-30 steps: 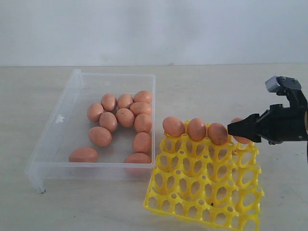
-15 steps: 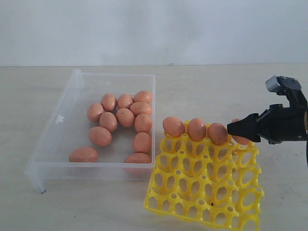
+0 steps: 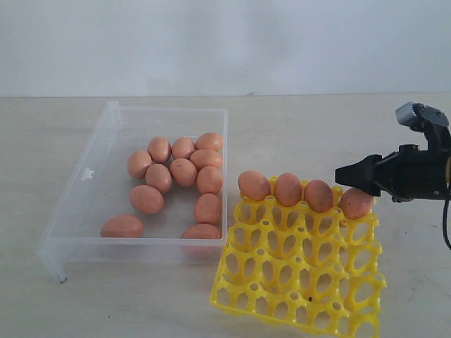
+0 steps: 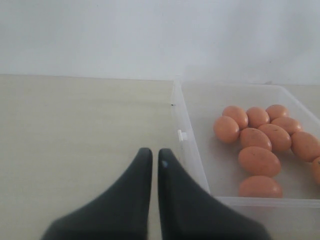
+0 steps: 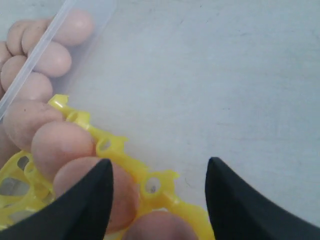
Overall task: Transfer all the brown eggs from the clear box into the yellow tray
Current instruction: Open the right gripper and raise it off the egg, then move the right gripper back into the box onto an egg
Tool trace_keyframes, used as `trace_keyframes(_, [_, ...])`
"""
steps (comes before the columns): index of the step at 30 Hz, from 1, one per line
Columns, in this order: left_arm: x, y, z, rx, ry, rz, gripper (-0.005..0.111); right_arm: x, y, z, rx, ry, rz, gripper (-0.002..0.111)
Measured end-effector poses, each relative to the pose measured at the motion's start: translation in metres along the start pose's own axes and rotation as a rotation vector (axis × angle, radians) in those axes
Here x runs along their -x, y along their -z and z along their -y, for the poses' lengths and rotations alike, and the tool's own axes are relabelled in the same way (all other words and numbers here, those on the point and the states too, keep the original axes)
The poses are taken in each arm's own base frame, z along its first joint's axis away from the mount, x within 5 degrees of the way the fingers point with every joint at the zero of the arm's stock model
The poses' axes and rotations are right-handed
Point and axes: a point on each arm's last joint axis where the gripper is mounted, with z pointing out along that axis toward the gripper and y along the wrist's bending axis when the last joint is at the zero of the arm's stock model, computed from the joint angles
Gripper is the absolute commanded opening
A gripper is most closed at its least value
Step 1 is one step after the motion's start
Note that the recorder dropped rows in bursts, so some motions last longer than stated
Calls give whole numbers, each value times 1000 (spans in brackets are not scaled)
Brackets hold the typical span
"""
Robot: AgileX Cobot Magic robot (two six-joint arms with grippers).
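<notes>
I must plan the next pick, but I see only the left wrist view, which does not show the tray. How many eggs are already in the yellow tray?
Observer: Four brown eggs sit in the yellow tray, all in the row farthest from the exterior camera.
Operator: Does the right gripper carry an egg at this moment?
Observer: No. The right gripper is open and holds nothing. It hovers just over the rightmost egg of that row.
Operator: My view cuts off one side of the box. How many are left there?
Observer: By my count the remaining eggs are twelve, all inside the clear box.
</notes>
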Motion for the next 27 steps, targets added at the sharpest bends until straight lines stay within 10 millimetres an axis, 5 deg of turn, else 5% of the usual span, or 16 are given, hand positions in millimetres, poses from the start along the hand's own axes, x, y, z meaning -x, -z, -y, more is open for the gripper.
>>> trace_keyframes(3, [0, 0, 0, 0, 0, 0, 4, 6, 0, -3, 29, -45, 67, 49])
trace_keyframes(10, [0, 0, 0, 0, 0, 0, 4, 46, 7, -42, 343, -64, 336, 47])
trace_keyframes(14, [0, 0, 0, 0, 0, 0, 4, 86, -1, -96, 483, 106, 391, 38])
trace_keyframes(20, [0, 0, 0, 0, 0, 0, 4, 127, -21, -197, 551, 370, 389, 8])
trace_keyframes(22, [0, 0, 0, 0, 0, 0, 4, 133, -31, -231, 493, 452, 364, 0])
trace_keyframes(27, [0, 0, 0, 0, 0, 0, 4, 127, -46, -300, 373, 691, 312, 0])
